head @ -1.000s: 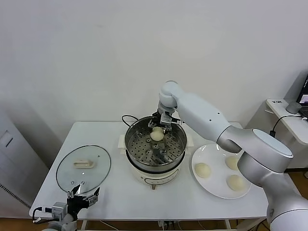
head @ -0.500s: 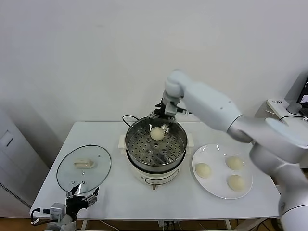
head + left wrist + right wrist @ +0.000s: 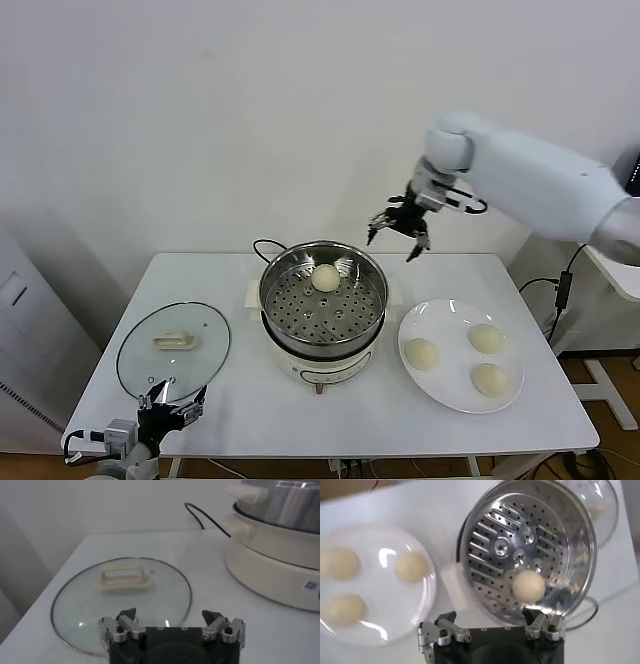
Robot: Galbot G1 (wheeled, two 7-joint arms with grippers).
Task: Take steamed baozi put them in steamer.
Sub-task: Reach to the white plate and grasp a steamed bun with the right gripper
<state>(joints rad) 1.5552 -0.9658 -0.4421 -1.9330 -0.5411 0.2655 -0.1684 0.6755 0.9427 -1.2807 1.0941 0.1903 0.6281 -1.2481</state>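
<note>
Head view is showing the right gripper (image 3: pixel 398 232) hanging in the air with its jaws standing apart and holding nothing, above the table's back edge at about the 1 o'clock side of the steamer (image 3: pixel 323 300). One steamed baozi (image 3: pixel 325 278) is sitting on the perforated floor at the basket's 12 o'clock position. Three more are waiting on the white plate (image 3: pixel 450 398), which is lying at 3 o'clock from the steamer: one bun (image 3: pixel 421 353) at the plate's 9 o'clock, one (image 3: pixel 486 338) at 1 o'clock, one (image 3: pixel 491 379) at 5 o'clock.

The step in hand is judged to be the reach for the next bun. The gripper should be descending vertically over the bun at the plate's 9 o'clock, the one nearest the steamer, with the jaws straddling its widest part. Closing should be gentle, since soft dough is likely to dent. The bun should then be set on a free part of the floor, clear of the one already there.

The basket is polished stainless steel, round, with rows of small holes, and is resting on a cream plastic base. The buns are smooth, matte, rounded domes.

The left gripper (image 3: pixel 172 625) is idling with its jaws apart at 6 o'clock of the glass lid (image 3: pixel 173 350), which is lying flat at 9 o'clock from the steamer.
</note>
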